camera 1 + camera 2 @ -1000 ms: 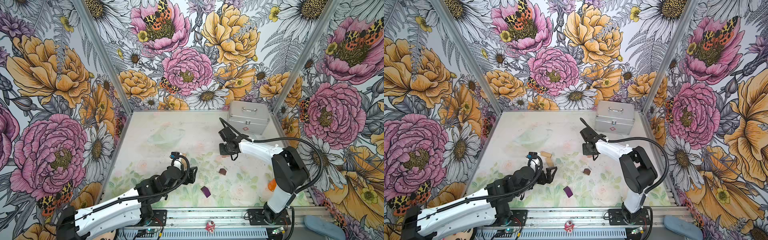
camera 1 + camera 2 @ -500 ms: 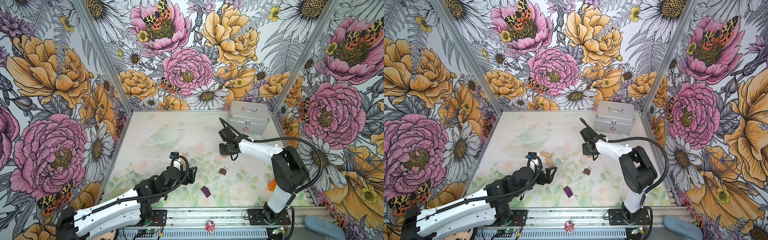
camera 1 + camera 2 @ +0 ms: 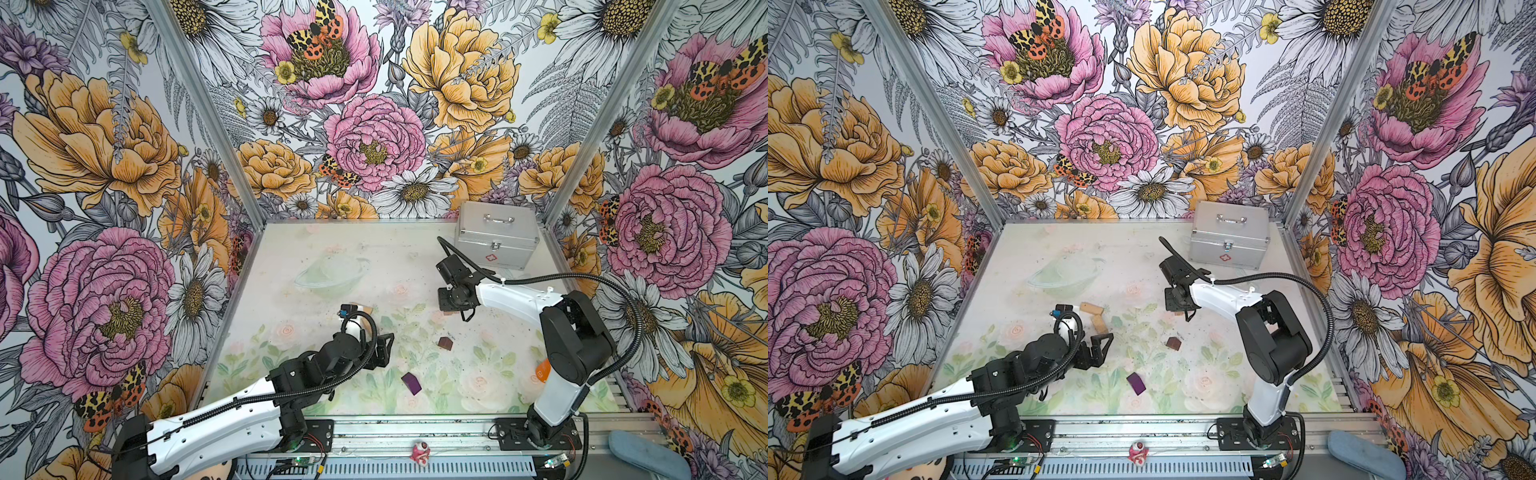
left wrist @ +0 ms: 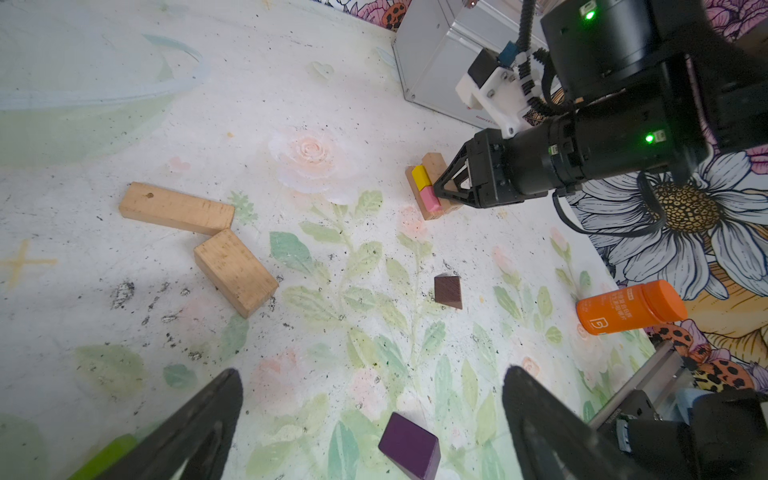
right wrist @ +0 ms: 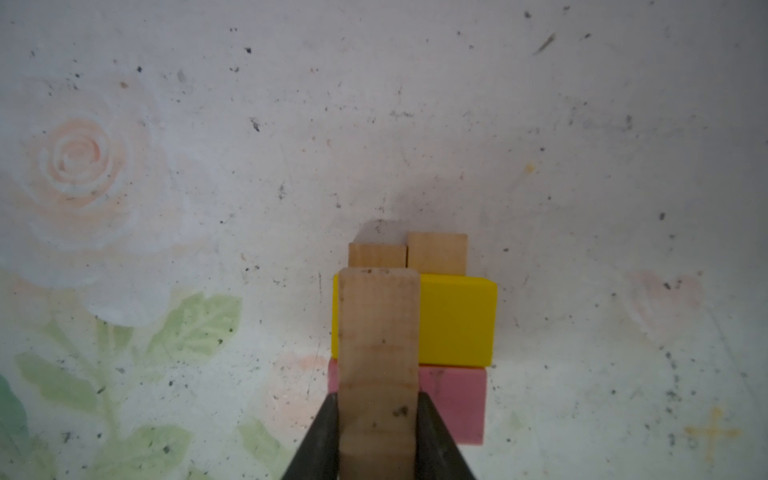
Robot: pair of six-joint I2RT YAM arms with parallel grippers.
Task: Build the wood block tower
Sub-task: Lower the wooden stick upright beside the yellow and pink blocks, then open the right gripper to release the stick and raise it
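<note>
Now the right tool (image 5: 378,405) pinches a tan brick (image 5: 378,324) over the tower (image 5: 457,320).

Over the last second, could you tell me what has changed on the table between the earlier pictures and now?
Nothing visibly moved. The right gripper stays closed on the tan block over the yellow block and pink block; the left gripper stays open and empty; the purple block and dark-brown block lie where they were.
</note>
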